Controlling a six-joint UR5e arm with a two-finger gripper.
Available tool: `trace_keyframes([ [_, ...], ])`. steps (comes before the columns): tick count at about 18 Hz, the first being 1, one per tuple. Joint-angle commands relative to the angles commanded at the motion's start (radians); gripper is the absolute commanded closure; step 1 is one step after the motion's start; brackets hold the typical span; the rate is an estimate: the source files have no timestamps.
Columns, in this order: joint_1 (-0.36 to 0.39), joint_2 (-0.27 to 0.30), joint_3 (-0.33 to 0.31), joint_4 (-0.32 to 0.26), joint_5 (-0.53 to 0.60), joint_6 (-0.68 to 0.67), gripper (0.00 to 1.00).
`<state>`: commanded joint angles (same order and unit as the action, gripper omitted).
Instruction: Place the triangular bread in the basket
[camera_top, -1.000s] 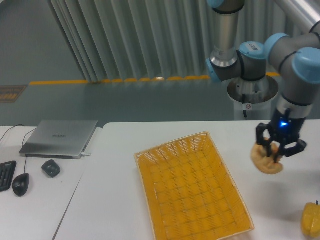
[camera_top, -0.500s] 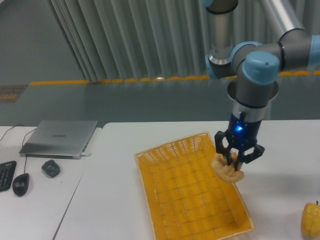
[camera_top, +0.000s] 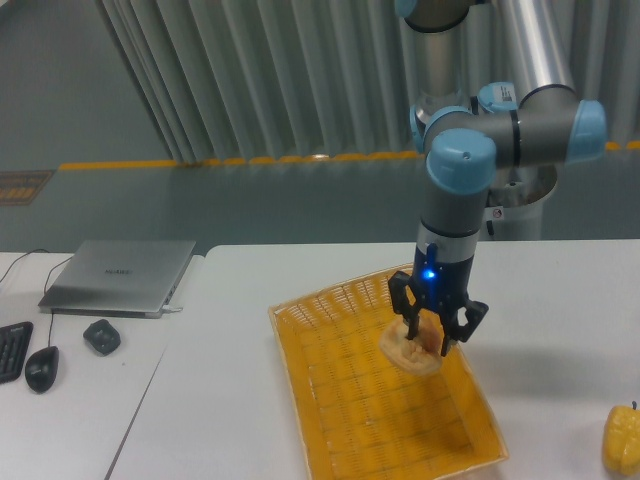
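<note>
The triangular bread (camera_top: 408, 350), a golden-brown bun, is over the right half of the basket (camera_top: 330, 400), a large yellow-orange wicker tray on the white table. My gripper (camera_top: 428, 338) points down at a slight tilt and is opening at the bread's upper right part, with the dark fingers partly covering it. The blue light on the wrist glows above the fingers. Whether the bread touches the basket floor I cannot tell.
A bright yellow ridged pepper-like object (camera_top: 622, 440) lies at the table's right front edge. On the left table sit a closed laptop (camera_top: 120, 275), a small dark object (camera_top: 101, 336), a mouse (camera_top: 41, 368) and a keyboard corner (camera_top: 10, 350).
The arm has swung left, carrying the bread from beyond the basket's right side, across its right rim, to over the basket's inside. The gripper is now opening to release it.
</note>
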<state>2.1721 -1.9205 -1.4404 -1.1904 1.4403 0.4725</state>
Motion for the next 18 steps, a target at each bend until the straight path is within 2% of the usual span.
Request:
trace_keyframes([
  [7, -0.003, 0.009, -0.011, 0.018, 0.006, -0.005, 0.00],
  [11, 0.000, 0.012, -0.011, 0.020, 0.109, 0.009, 0.00],
  [13, 0.000, 0.012, -0.014, 0.009, 0.163, 0.057, 0.00],
  [18, 0.043, 0.040, -0.031, 0.006, 0.170, 0.179, 0.00],
])
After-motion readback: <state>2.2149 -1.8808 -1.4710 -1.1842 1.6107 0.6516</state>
